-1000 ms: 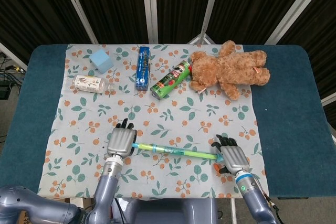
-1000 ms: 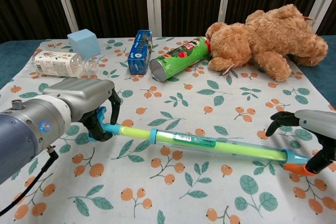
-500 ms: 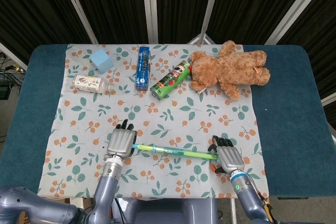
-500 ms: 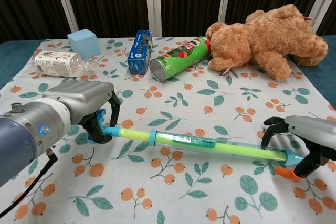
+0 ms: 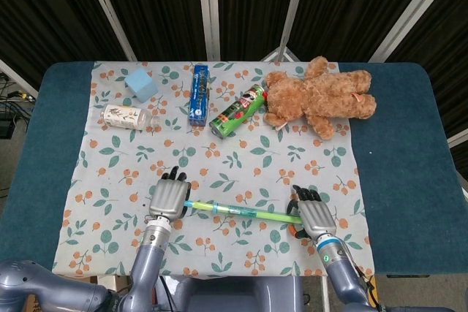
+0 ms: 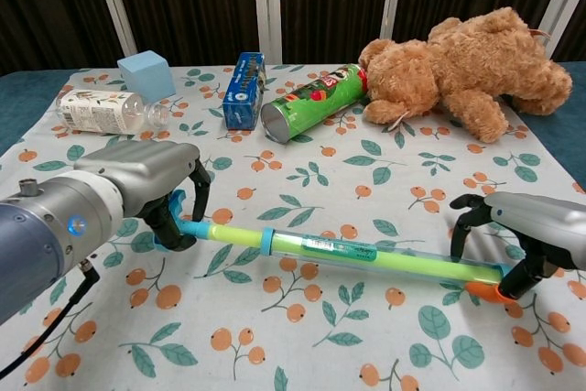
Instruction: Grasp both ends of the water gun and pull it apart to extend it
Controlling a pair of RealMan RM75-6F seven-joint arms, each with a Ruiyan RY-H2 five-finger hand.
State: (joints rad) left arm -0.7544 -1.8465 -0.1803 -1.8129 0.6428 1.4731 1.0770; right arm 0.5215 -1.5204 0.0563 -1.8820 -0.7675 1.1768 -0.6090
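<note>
The water gun [image 5: 241,211] [image 6: 339,249] is a thin green and clear tube with a blue collar and a blue right tip. It lies on the floral cloth near the front edge. My left hand [image 5: 169,199] [image 6: 137,185] grips its blue left end, fingers curled over it. At the opposite end my right hand [image 5: 312,215] [image 6: 531,231] has its fingers hooked over the tube near the blue tip [image 6: 483,292].
At the back of the cloth lie a brown teddy bear [image 5: 318,98], a green chip can [image 5: 238,110] on its side, a blue box [image 5: 198,93], a light blue cube [image 5: 140,85] and a toppled plastic bottle [image 5: 126,116]. The blue table edge [image 5: 409,180] runs to the right.
My right hand has slid left along the water gun. The left hand has stayed where it was.
</note>
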